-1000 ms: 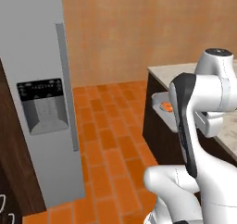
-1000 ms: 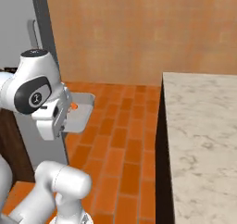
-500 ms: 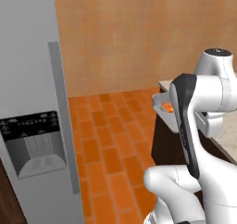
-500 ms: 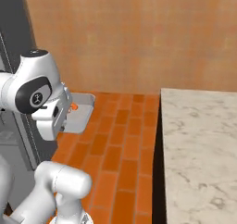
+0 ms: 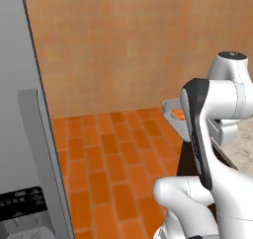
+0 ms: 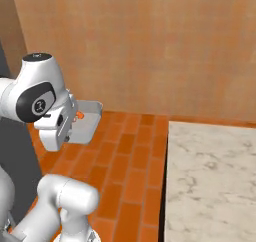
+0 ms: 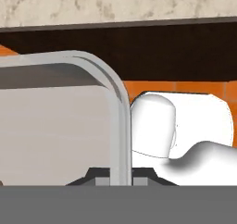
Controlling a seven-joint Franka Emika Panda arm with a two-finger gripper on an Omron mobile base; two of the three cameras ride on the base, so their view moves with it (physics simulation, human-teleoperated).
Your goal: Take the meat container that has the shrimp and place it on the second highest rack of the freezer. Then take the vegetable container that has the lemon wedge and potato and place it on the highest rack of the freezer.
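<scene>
The meat container (image 6: 86,121) is a shallow grey tray held out over the orange tile floor, with the small orange-red shrimp (image 6: 80,115) lying in it. Past my forearm in the left base view, the container (image 5: 172,108) and shrimp (image 5: 178,115) peek out. My gripper (image 7: 121,173) is shut on the container's rim (image 7: 116,108), seen close up in the hand view. The freezer (image 5: 20,134) stands at the left with its door closed and its long bar handle (image 5: 42,151) facing me. Its racks are hidden behind the door. The vegetable container is out of view.
A marble counter (image 6: 210,181) over dark cabinets lies at the right, and it shows as a marble counter edge (image 7: 115,3) in the hand view. A dispenser panel (image 5: 22,206) is set low in the freezer door. Open tile floor (image 5: 118,154) stretches to the tan back wall.
The whole picture has shifted: the base has moved, so the freezer door looms larger and further left and the counter slides right. The container stays gripped in the same pose.
</scene>
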